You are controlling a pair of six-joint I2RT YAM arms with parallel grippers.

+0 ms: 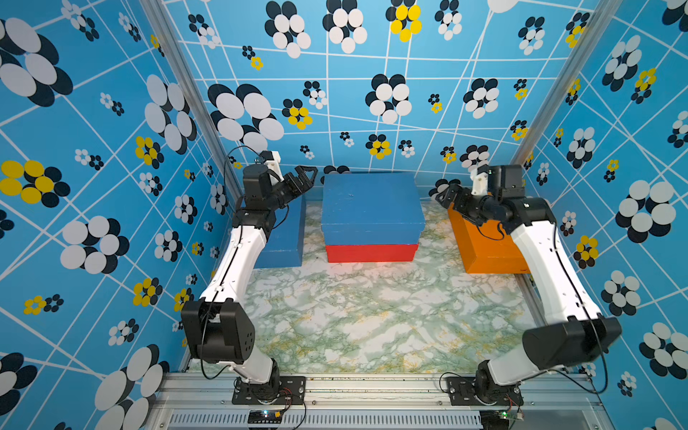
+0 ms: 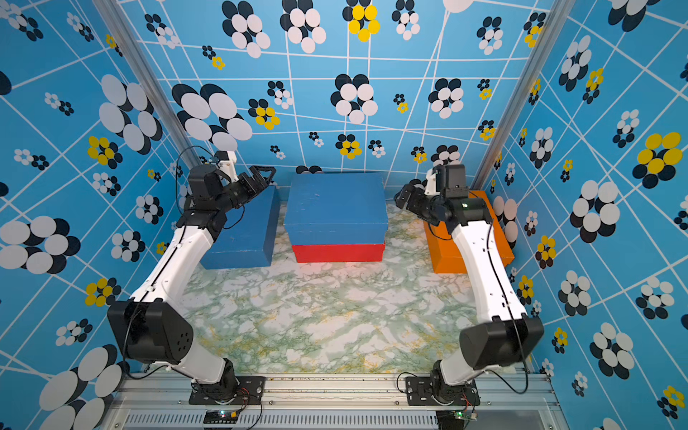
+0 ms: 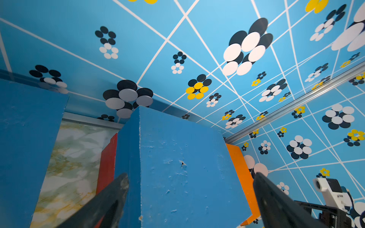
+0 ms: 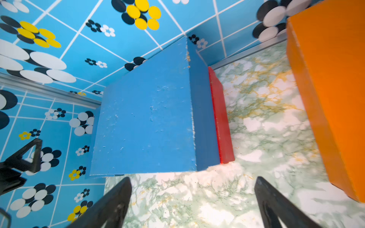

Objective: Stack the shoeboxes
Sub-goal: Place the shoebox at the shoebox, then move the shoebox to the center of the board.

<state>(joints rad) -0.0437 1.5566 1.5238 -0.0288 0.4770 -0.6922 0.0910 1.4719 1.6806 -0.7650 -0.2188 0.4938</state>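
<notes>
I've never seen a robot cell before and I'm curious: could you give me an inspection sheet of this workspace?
Surface: marbled tabletop, front part bare.
Job's things: blue shoebox stacked on red shoebox at centre back; second blue shoebox under the left arm, orange shoebox under the right arm, both unstacked.
Clutter: nothing seen.
Grippers: left gripper and right gripper open, empty.
Cables: black cables run along both arms.
Surroundings: blue flowered walls, aluminium frame.

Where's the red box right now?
In both top views the red box sits centre-back on the table, directly under a blue box.
</notes>
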